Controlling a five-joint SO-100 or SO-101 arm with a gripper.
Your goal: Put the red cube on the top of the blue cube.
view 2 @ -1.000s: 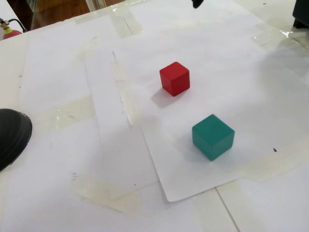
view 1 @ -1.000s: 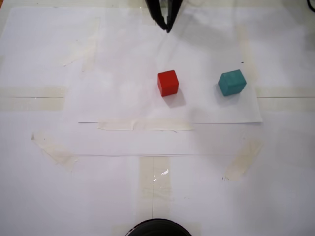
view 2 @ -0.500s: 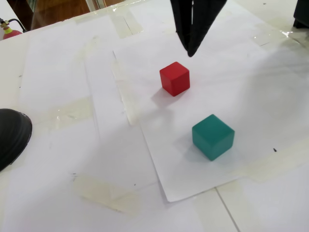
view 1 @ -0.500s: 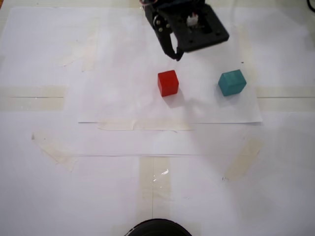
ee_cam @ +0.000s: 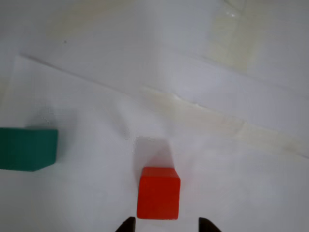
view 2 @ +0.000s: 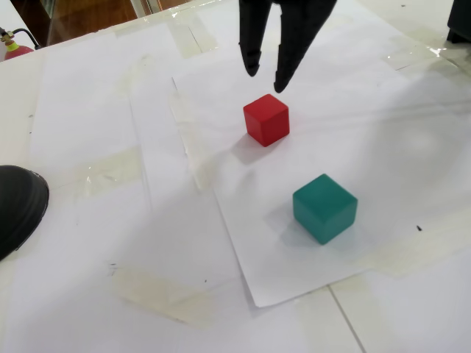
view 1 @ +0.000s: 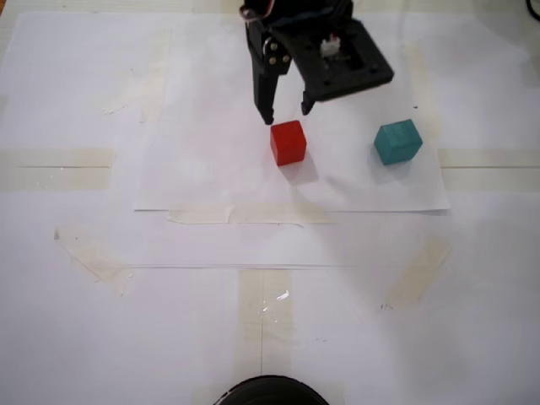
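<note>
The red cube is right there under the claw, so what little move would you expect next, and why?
Probably straight down. The gripper hangs open above the red cube, touching nothing, and the wrist view shows the cube lined up between its fingertips. Lowering until they straddle it should allow a grasp. The blue cube sits apart.

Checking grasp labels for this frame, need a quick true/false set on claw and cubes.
1. The claw is open. True.
2. The red cube is held off the paper. False: it sits on the paper, untouched.
3. The blue cube is stacked on the red one. False: the two stand apart on the paper.
4. In the wrist view the red cube lies just ahead of the gap between the fingertips. True.
5. In the wrist view the blue cube is left of the red one. True.
</note>
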